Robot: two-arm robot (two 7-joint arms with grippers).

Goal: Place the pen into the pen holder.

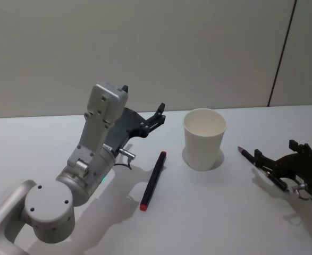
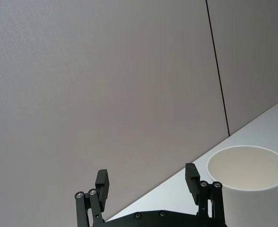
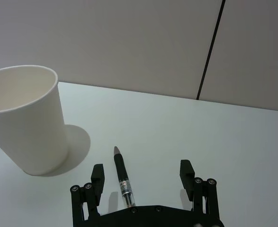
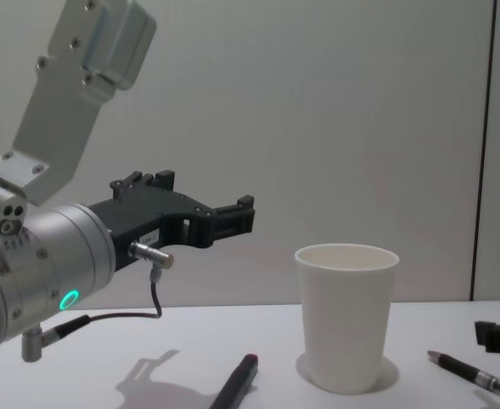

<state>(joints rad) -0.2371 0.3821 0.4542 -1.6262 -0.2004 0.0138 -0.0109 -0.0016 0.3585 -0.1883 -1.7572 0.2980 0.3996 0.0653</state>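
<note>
No pen in the pen holder point(image 1: 204, 139) yet: right gripper point(image 3: 142, 168), jaws wide, straddles the pen point(image 3: 122, 177) on the counter point(image 1: 225, 212) at its 3 o'clock; left gripper point(image 2: 147, 174) hangs wide, empty, at 10 o'clock.

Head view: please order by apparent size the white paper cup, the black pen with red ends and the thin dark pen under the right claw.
1. White paper cup, largest.
2 and 3. Black pen with red ends and thin dark pen: alike in length; the right claw hides part of the thin one, so unranked.
</note>
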